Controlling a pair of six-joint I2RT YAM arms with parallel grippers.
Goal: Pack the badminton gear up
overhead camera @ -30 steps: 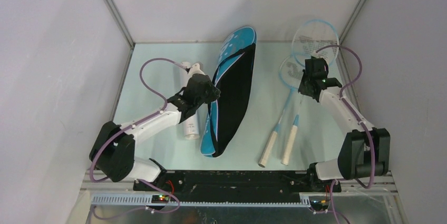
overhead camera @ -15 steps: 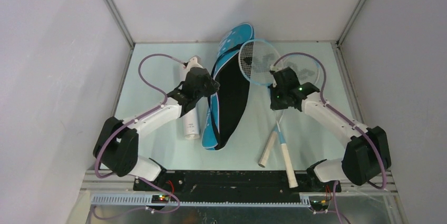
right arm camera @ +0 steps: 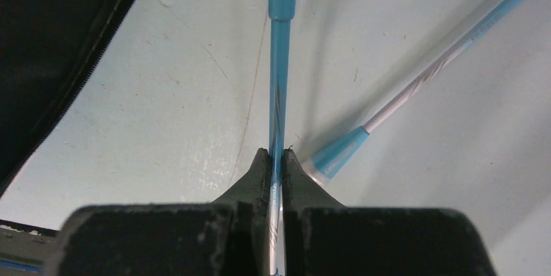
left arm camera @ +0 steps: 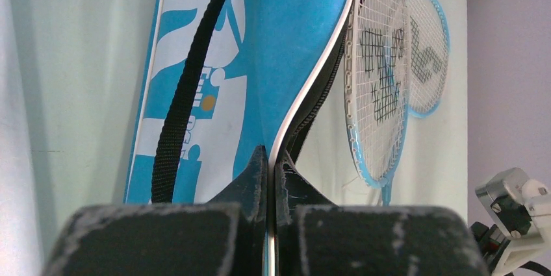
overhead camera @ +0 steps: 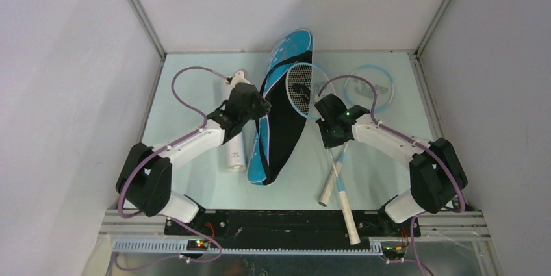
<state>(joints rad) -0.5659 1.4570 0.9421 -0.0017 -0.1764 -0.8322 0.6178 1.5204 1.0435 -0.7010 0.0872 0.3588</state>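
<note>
One blue bag [overhead camera: 286, 126] lies open mid-table [overhead camera: 188, 94], and the left gripper [left arm camera: 268, 159] pinches its edge. There are two rackets. One [overhead camera: 377, 94] lies flat to the right. The right gripper [right arm camera: 271, 156] pinches the shaft of the other [overhead camera: 304, 91], whose head sits over the bag's opening. One white tube [overhead camera: 235, 152] lies just left of the bag.
</note>
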